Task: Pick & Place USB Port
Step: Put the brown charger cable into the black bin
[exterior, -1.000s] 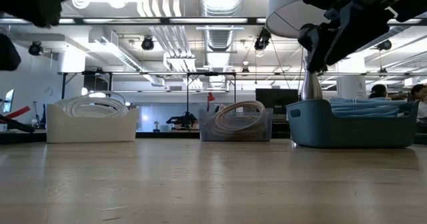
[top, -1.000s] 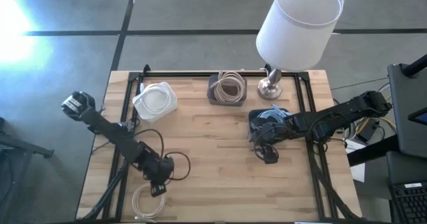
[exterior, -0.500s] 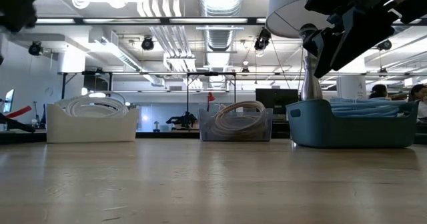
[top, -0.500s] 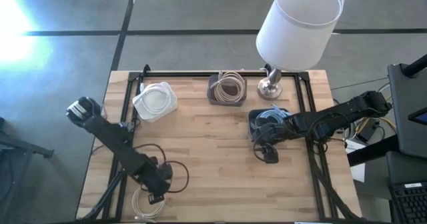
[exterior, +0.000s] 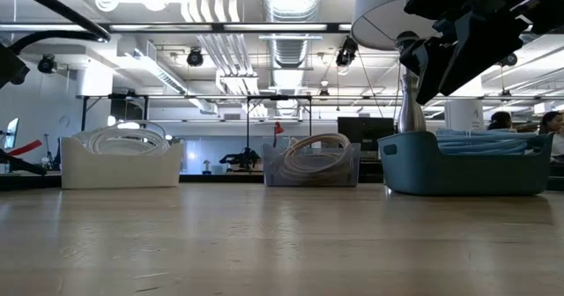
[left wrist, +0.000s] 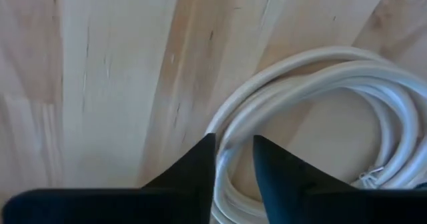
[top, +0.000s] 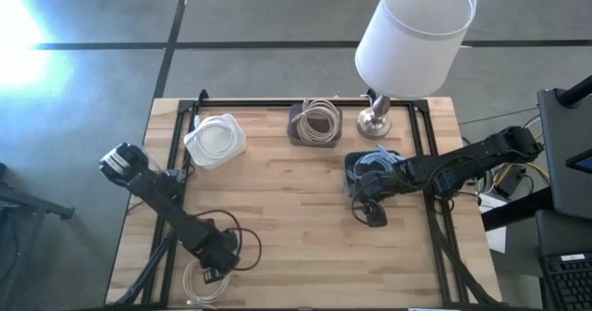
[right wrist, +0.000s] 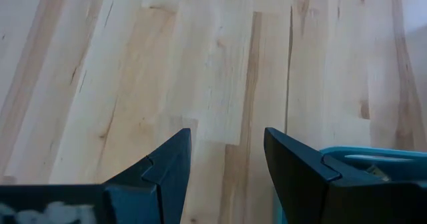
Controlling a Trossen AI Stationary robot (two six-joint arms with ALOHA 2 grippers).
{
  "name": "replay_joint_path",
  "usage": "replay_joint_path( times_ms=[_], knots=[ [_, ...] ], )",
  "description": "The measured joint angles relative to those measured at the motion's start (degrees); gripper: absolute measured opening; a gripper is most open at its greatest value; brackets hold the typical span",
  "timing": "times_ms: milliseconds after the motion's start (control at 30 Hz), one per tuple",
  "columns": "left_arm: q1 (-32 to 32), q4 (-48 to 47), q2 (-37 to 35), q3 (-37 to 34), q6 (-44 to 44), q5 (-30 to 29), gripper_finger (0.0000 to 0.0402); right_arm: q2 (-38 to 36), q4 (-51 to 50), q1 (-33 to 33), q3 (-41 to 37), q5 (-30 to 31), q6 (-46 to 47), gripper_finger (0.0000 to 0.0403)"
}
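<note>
So the left gripper [top: 215, 267] is down at the lower left of the high view, right over the coiled white cable [top: 202, 281] lying on the wooden table [top: 296, 228]. Its fingers [left wrist: 193, 171] are only a narrow gap apart, straddling a loop of that cable, gripping nothing as far as I can see. The right gripper [top: 370, 214] hangs right of centre, just beside the teal bin [top: 356, 163] of blue cables, fingers partly open and empty.

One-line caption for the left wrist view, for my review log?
Left gripper, fingers slightly apart, poised over a coiled white cable lying on the wooden table.
</note>
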Motion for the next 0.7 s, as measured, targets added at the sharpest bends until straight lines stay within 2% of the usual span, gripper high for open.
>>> replay_joint_path(
  times_ms=[200, 367, 500, 600, 700],
  knots=[
    [0.0, 0.2, 1.9, -0.4, 1.1, -0.1, 0.0167, 0.0, -0.1, 0.0, 0.0, 0.0, 0.0, 0.0185],
    [0.0, 0.3, 4.4, -0.7, 2.8, -0.4, 0.0182, 0.0, -0.9, 0.0, 0.0, 0.0, 0.0, 0.0185],
    [0.1, -0.2, 5.2, -0.6, 5.5, 0.2, 0.0144, 0.0, -0.8, 0.0, 0.0, 0.0, -0.1, 0.0185],
    [0.5, -1.2, 4.6, -0.6, 6.3, -1.5, 0.0085, 0.0, -0.6, 0.0, 0.0, 0.3, -0.1, 0.0185],
    [1.7, -2.4, 4.0, 0.9, 5.0, -6.4, 0.0028, 0.0, -0.4, -0.1, 0.0, 0.4, -0.2, 0.0185]
  ],
)
